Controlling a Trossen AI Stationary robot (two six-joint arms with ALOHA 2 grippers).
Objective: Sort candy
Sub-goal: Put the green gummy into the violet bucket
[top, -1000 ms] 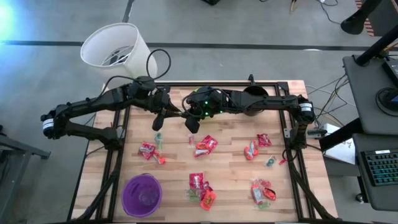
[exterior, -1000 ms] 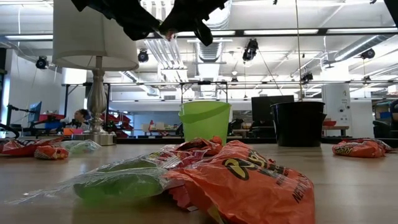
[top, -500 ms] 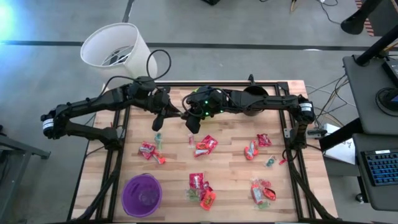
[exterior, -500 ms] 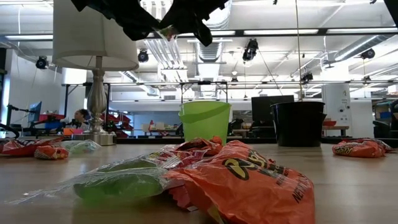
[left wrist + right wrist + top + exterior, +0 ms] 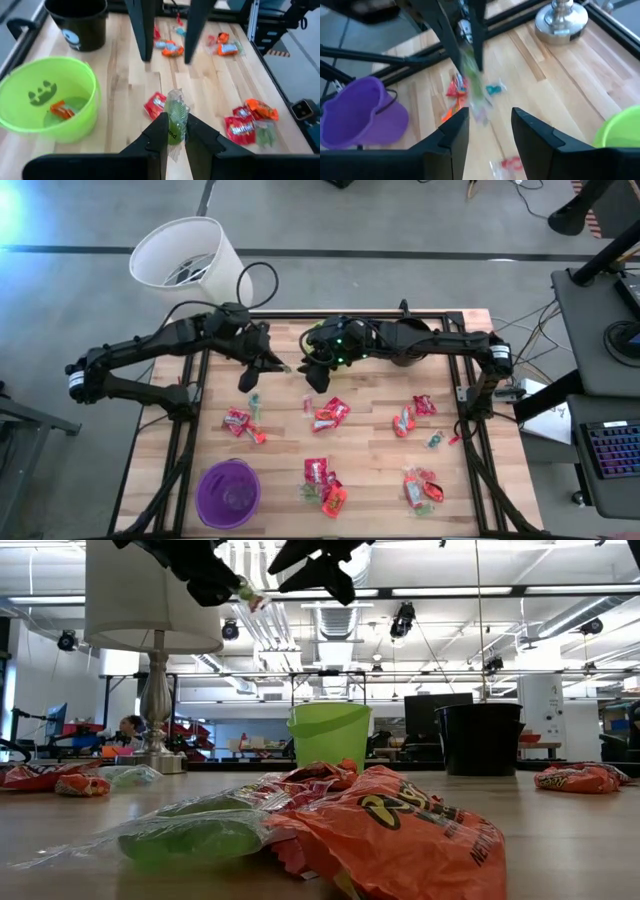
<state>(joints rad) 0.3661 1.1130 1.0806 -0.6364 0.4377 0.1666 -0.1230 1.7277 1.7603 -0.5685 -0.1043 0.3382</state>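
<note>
We note the left gripper (image 5: 173,131) raised above the table's (image 5: 380,465) 11 o'clock area, pinching a green candy (image 5: 175,114). Right gripper (image 5: 487,120) just beside it toward 3 o'clock, fingers spread, empty. Other candy (image 5: 330,414) is scattered below.

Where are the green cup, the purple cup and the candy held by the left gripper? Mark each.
green cup (image 5: 30,122): left wrist view, front wall.
purple cup (image 5: 212,485): high view, rim.
green candy (image 5: 176,111): left wrist view, wrapper above the left gripper (image 5: 175,136).
</note>
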